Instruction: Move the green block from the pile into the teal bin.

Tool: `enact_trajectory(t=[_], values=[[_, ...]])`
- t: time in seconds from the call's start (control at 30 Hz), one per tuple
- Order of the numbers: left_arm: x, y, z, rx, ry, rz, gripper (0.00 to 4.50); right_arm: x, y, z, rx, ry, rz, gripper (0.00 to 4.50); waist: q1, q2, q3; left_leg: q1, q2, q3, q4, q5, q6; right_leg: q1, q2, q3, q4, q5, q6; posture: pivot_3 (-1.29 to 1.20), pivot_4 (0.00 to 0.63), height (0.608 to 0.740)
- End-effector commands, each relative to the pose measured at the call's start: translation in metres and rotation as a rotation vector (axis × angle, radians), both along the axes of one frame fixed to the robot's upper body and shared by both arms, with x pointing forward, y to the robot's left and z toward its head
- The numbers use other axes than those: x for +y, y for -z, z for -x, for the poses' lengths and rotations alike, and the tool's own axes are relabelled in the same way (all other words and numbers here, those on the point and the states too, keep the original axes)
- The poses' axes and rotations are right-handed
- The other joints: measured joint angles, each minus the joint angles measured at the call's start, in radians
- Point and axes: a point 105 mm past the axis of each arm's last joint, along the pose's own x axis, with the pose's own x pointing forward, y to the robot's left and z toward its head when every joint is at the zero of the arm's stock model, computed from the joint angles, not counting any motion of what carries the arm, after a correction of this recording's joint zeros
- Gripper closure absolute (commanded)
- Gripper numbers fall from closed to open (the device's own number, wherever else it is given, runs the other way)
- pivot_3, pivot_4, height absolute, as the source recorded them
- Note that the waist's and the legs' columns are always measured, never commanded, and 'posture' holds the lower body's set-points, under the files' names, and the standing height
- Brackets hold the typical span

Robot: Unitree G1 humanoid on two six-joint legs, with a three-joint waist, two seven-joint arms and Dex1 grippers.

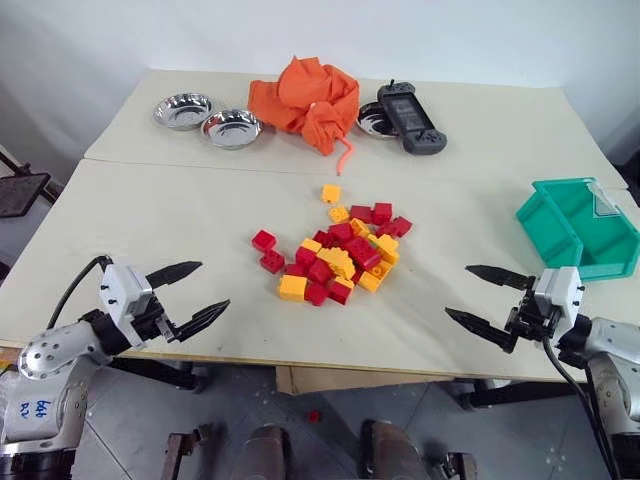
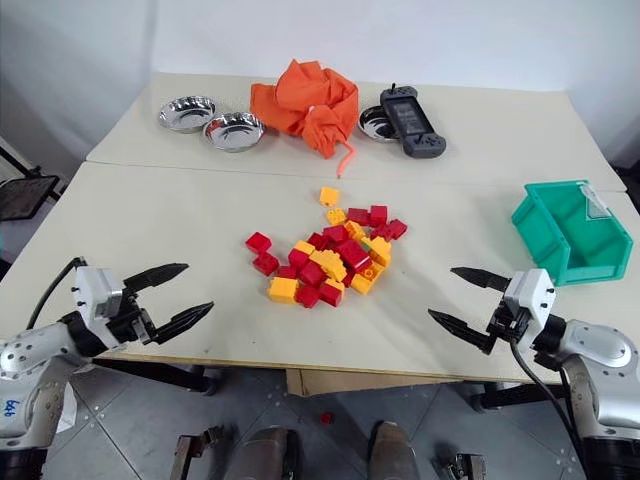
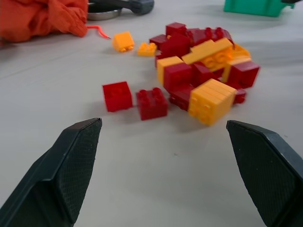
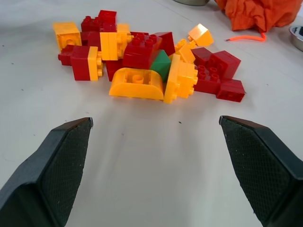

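Amid pile (image 4: 142,61): green block (image 4: 161,64), mostly buried.

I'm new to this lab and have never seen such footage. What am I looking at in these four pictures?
A two-armed robot stands at a table. Two pictures come from its head, looking down; two from cameras on its wrists. The left end effector and right end effector are both open and hold nothing. Between them lies the pile of red and yellow bricks; the green block peeks out of it. The teal bin stands to the right. At the back: steel bowls, an orange cloth, a black controller.
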Motion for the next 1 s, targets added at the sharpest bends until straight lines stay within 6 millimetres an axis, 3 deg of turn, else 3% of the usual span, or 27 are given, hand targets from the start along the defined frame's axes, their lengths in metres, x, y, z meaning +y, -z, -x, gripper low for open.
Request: enact_trajectory(t=[0.03,0.2,0.3,0.43,0.57,0.77,0.87,1.0], values=[[0.003,-0.005,-0.001,-0.033,-0.011,-0.026,0.00,0.003,-0.005,-0.002,-0.029,-0.004,-0.012,0.01,-0.002,0.000,0.000,0.000,0.000,0.000,0.000,0.000,0.000,0.000,0.000,0.000,0.000,0.000,0.000,0.00,0.150,0.740],[0.002,-0.013,-0.003,-0.060,0.004,0.039,0.00,0.006,-0.006,-0.006,-0.027,0.020,-0.035,0.01,0.001,0.000,0.000,0.000,0.000,0.000,0.000,0.000,0.000,0.000,0.000,0.000,0.000,0.000,0.000,0.00,0.150,0.740],[-0.004,-0.017,-0.002,-0.083,0.047,0.027,0.00,0.028,-0.023,-0.006,-0.035,-0.052,-0.078,0.01,0.001,0.000,0.000,0.000,0.000,0.000,0.000,0.000,0.000,0.000,0.000,0.000,0.000,0.000,0.000,0.00,0.150,0.740],[-0.021,-0.020,0.012,-0.071,0.178,0.030,0.00,0.064,-0.027,0.000,-0.009,-0.172,-0.023,0.83,-0.002,0.000,0.000,0.000,0.000,0.000,0.000,0.000,0.000,-0.001,0.000,0.000,0.001,0.000,0.000,0.00,0.150,0.740],[-0.034,-0.004,0.024,-0.022,0.282,-0.045,0.00,0.102,-0.021,0.004,0.051,-0.257,-0.005,2.31,0.000,0.000,0.000,0.000,0.000,0.000,0.000,0.000,0.000,-0.001,0.000,0.000,0.001,0.000,0.000,0.00,0.150,0.740],[-0.026,0.010,0.027,-0.001,0.226,-0.033,0.00,0.149,0.003,0.010,0.101,-0.344,0.058,4.37,0.000,0.000,0.000,0.000,0.000,0.000,0.000,0.000,0.000,-0.001,0.000,0.000,0.001,0.000,0.000,0.00,0.150,0.740],[-0.013,0.012,0.024,0.001,0.152,-0.018,0.00,0.169,0.009,-0.001,0.088,-0.327,0.065,4.47,-0.003,0.000,0.000,-0.001,0.000,0.000,0.001,0.000,0.000,-0.001,0.000,0.000,0.001,0.000,0.000,0.00,0.150,0.740],[-0.006,0.012,0.019,-0.008,0.093,0.010,0.00,0.196,0.005,-0.036,0.028,-0.219,0.049,4.47,-0.009,0.000,0.000,0.000,0.000,0.000,0.001,0.000,-0.001,-0.002,0.000,0.000,0.004,0.000,-0.001,0.00,0.150,0.740]])
